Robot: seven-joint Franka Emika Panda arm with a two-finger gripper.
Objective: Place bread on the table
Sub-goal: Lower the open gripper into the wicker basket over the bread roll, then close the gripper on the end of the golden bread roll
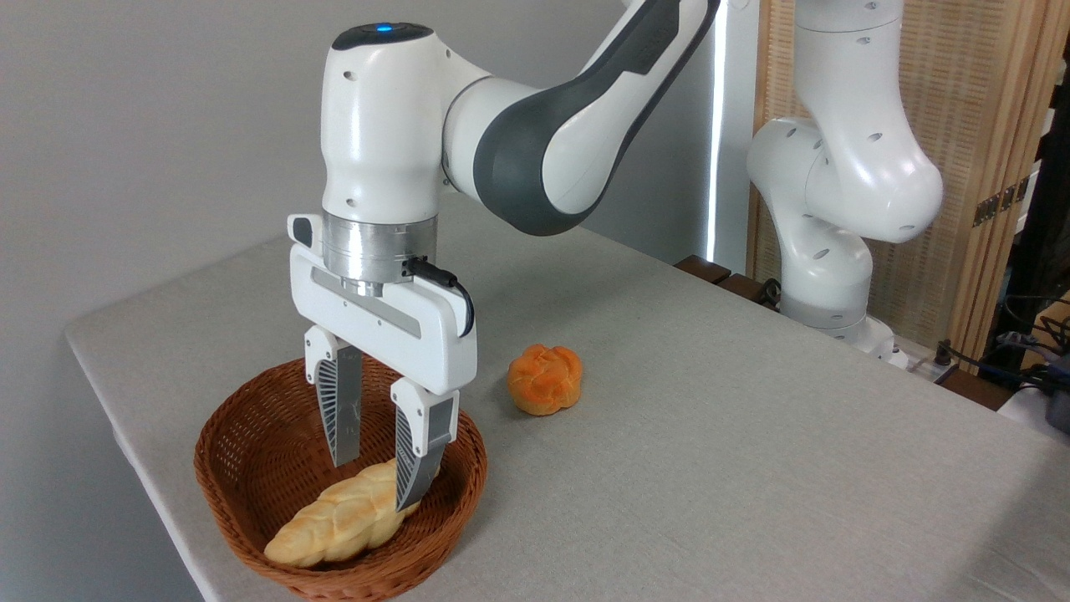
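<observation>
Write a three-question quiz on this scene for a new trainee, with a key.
1. True or false: the braided loaf already lies on the grey table.
2. What lies on the cloth to the right of the basket?
A. a knotted orange bun
B. a knife
C. a cup
3. Fill in: the pincer is ____, its fingers straddling the loaf's upper end.

Key
1. False: it lies inside the wicker basket.
2. A, the orange bun.
3. Open; one finger stands in front of the loaf, the other behind.
</observation>
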